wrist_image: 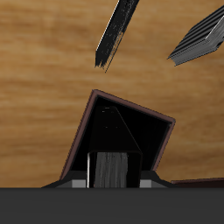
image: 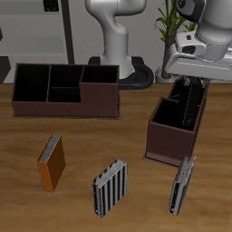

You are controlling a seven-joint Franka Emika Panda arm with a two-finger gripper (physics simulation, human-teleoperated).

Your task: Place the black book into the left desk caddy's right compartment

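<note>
My gripper [image: 188,94] is shut on the black book [image: 186,109], a thin black hardcover with a pale page edge, held upright. It hangs in the open top of the right desk caddy [image: 172,145], the dark brown box seen end-on. In the wrist view the book's page edge [wrist_image: 111,168] shows between my fingers [wrist_image: 79,184], above the dark floor of the large, roughly square right compartment [wrist_image: 131,122]. The book's lower end seems below the caddy's rim. I cannot tell whether it touches the floor.
Another thin dark book [image: 183,186] stands near the table's front edge, in front of the caddy, and also shows in the wrist view [wrist_image: 116,33]. A grey-and-black striped book [image: 111,188] and an orange-brown book [image: 52,163] stand nearby. A second, broadside caddy [image: 65,101] sits farther back.
</note>
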